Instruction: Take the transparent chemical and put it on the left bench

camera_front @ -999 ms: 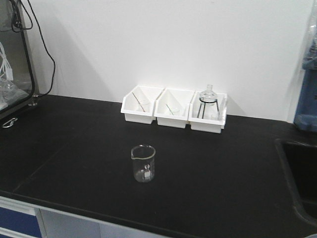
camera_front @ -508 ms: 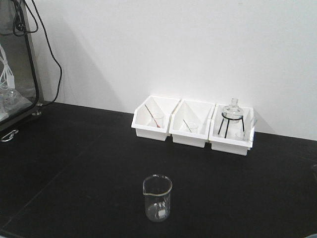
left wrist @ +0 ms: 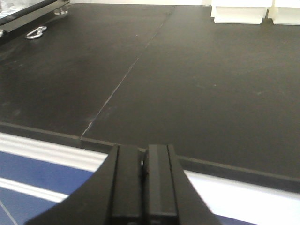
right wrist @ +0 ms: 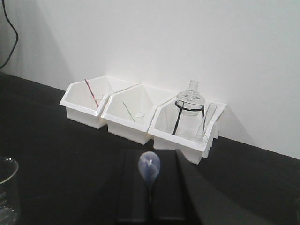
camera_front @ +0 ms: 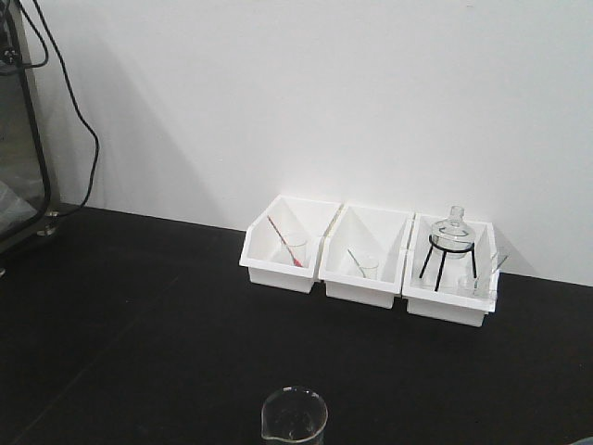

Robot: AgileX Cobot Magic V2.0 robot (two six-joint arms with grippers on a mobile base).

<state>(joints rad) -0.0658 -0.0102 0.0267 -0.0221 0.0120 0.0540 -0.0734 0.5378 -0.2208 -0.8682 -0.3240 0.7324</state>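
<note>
Clearly the transparent chemical [right wrist: 196, 136] stands upright at the front right of the rightmost white bin [right wrist: 173, 143], its pale stick leaning up and back. From the right gripper [right wrist: 150, 201], fingers pressed together, that bin lies ahead and slightly right, so this arm looks nearer. The left gripper [left wrist: 143, 187], likewise closed, sits well left of that bin.

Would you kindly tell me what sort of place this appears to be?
Most likely a chemistry laboratory: a black benchtop, a glass beaker standing on it, and white bins at the back, one holding a round flask on a tripod stand.
</note>
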